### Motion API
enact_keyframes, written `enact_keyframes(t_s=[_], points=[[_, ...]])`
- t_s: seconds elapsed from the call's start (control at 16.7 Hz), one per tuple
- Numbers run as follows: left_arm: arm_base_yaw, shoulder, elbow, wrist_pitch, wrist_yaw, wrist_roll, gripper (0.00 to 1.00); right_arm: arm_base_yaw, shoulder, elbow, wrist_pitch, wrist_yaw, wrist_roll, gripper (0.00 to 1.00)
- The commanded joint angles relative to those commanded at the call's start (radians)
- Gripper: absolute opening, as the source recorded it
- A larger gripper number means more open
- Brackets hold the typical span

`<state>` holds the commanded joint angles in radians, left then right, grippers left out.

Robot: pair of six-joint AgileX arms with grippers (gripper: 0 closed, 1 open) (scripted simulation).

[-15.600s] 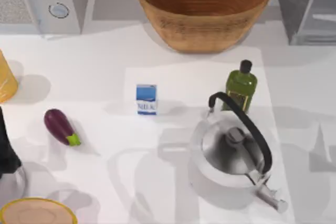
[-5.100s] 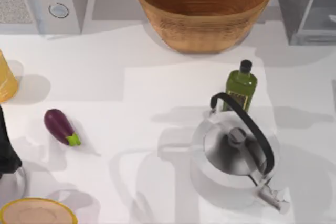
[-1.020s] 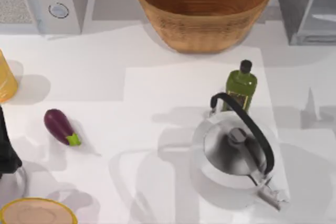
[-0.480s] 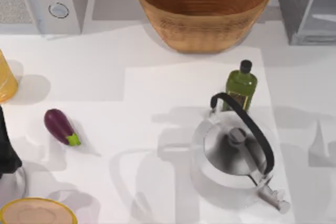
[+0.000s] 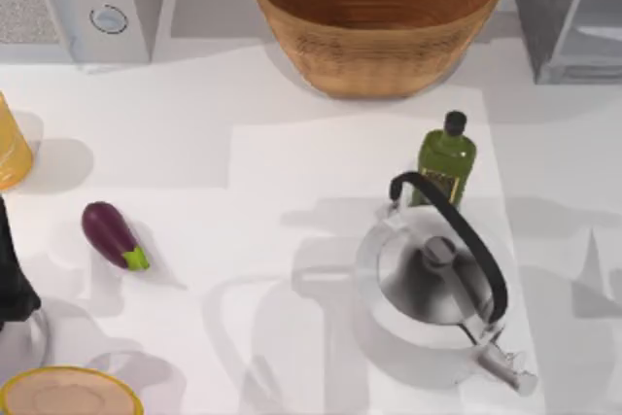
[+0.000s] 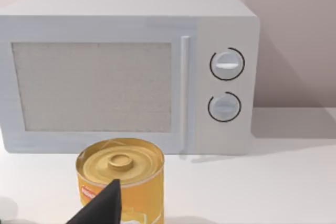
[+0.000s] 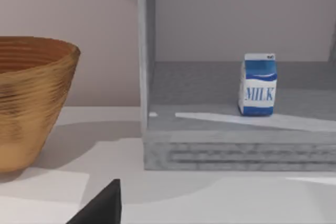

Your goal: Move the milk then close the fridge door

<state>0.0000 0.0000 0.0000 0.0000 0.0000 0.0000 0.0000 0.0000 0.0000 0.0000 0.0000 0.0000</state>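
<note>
Milk (image 7: 258, 85) is seen upright on the floor inside the grey fridge (image 7: 231, 145), which stands open, right of the woven basket (image 5: 377, 17) at the desk's (image 5: 243, 143) back. Whether either pincer is open cannot be told.

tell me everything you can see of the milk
The milk is a small carton with a blue upper half and a white lower half lettered "MILK" in blue. In the right wrist view it stands upright on the grey speckled floor inside the open fridge, set back from the front edge, lettering facing the camera. Nothing touches it but the floor beneath; no gripper holds it.
</note>
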Motion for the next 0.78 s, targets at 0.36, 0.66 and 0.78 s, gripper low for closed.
enact_keyframes(t_s=[0.36,0.66,0.78], points=[[0.0,0.0,0.0,0.0,0.0,0.0,1.0,0.006,-0.065,0.059,-0.096,-0.009,-0.004,1.0],[0.0,0.0,0.0,0.0,0.0,0.0,1.0,0.011,-0.246,0.211,-0.383,-0.012,-0.011,1.0],[0.0,0.0,0.0,0.0,0.0,0.0,1.0,0.008,-0.33,0.28,-0.529,-0.008,-0.011,1.0]])
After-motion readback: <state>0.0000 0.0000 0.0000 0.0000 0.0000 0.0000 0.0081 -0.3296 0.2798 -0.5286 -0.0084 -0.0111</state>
